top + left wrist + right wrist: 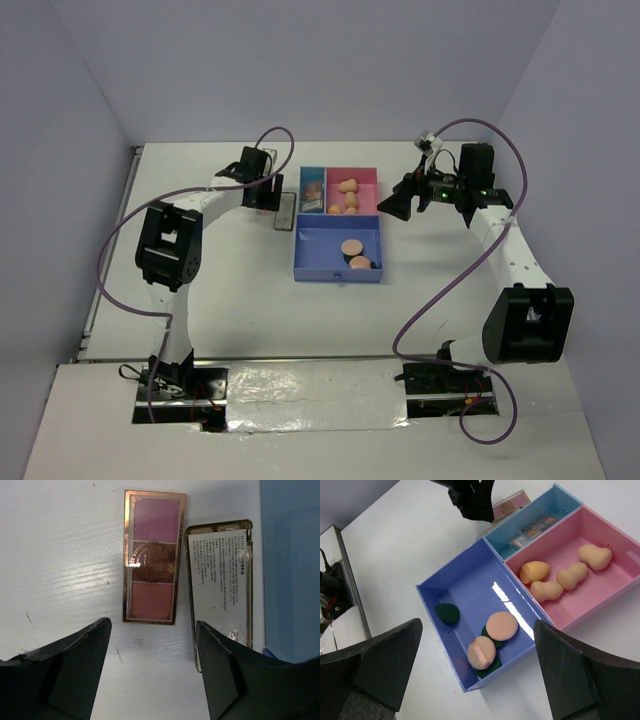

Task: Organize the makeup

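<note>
Print covers the white sticker on the labelled palette (220, 585), which lies face down on the table (60, 555) just beside the blue wall of the tray (292, 570). The lines are tiny, partly Chinese characters, and I cannot read them. Along its left edge, close but with a thin gap, lies the face-up palette (154, 557). It has a gold frame and three pans: mauve, brown and rose. A gold ornamental emblem sits on the brown pan, its lettering too fine to make out.

My left gripper (152, 645) hangs over the near ends of both palettes, jaws spread wide with nothing between them. One finger hides the near corner of the labelled palette.

My right gripper (477, 630) is also spread and empty, above the tray. In the pink compartment (615, 587) lie four peach sponges (546, 590), bunched together. The violet compartment (437, 630) holds two peach puffs (502, 625) resting on dark green discs (487, 667), with another disc apart by the near wall. The light blue compartment (565, 502) holds a flat printed item (532, 530), colourful but unreadable.
</note>
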You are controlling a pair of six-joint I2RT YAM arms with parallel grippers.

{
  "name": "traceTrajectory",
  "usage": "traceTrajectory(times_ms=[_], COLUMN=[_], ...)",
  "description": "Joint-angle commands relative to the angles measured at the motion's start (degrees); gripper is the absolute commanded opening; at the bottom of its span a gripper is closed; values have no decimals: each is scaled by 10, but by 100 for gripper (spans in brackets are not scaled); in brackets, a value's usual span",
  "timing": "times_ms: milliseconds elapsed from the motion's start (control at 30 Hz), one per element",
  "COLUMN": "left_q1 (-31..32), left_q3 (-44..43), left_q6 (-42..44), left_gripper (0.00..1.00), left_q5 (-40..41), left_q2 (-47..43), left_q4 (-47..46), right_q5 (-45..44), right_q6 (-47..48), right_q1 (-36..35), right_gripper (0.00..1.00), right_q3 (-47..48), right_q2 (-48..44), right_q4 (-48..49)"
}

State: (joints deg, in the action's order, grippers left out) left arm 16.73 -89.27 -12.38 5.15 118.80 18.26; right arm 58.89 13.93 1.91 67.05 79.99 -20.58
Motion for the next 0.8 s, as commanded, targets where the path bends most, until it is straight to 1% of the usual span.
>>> traceTrajectory(times_ms=[0,200,367,567,767], left_q1=[1,1,1,3,3], left_q3=[-23,-29,-39,-80,-146], left_q6=[18,24,25,33,36], left_gripper=[81,78,78,78,77], left_q5=[20,21,11,7,16], left_q2=[11,27,44,75,117], left_q4=[20,23,23,37,65], right_q5=[3,3,0,-2,-3], right_q6=[-1,0,0,1,2], right_q1=[5,5,5,5,5], right_gripper=[100,99,100,100,100], right_q3=[-3,-2,-3,-3,-4], right_q2=[-11,-7,-8,-7,-9], right_q4=[18,18,18,17,17])
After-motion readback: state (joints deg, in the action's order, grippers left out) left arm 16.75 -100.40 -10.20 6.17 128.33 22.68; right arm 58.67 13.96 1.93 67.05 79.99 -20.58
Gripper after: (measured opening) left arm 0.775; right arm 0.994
